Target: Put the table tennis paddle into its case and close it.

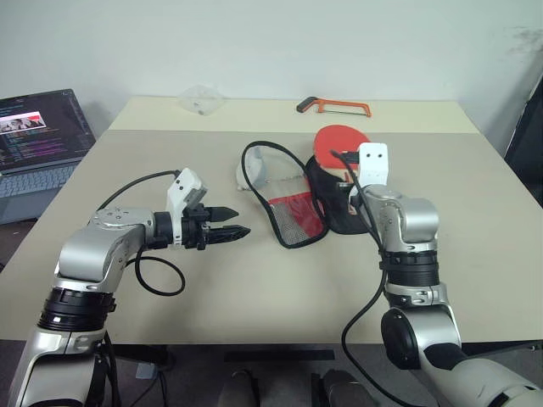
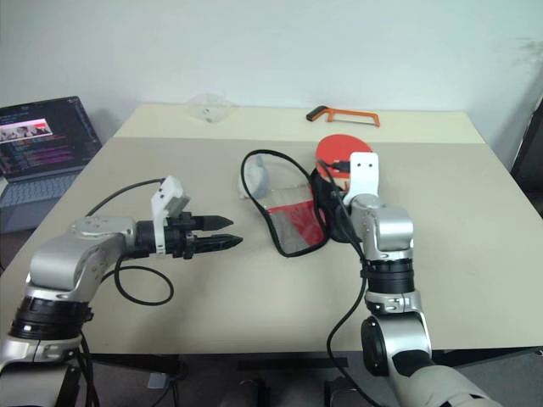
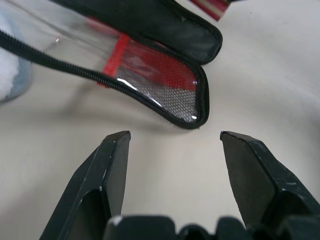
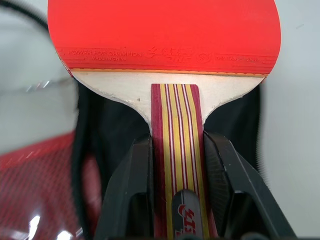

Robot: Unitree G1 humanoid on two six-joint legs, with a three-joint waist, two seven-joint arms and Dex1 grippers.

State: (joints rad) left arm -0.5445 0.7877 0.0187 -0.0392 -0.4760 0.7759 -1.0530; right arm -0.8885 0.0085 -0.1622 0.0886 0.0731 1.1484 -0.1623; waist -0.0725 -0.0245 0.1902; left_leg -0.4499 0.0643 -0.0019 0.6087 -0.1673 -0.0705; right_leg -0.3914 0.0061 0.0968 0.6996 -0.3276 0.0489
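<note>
The right end effector (image 4: 177, 165) is clamped on the striped wooden handle of the red-faced table tennis paddle (image 4: 165, 35), holding it over the unzipped black-and-red soft case (image 1: 297, 208) on the beige tabletop (image 1: 475, 246), probably to slide the blade in. The left end effector (image 1: 229, 222) waits with jaws wide and empty just beside the case's mesh flap, likely to steady it. The right wrist view shows that grip, which the head views hide behind the arm.

Left gripper (image 1: 239, 231) at 9 o'clock, fingers apart, pointing toward 3 o'clock, empty. Right gripper (image 4: 176, 165) at 3 o'clock, fingers clamped, pointing toward 12.
</note>
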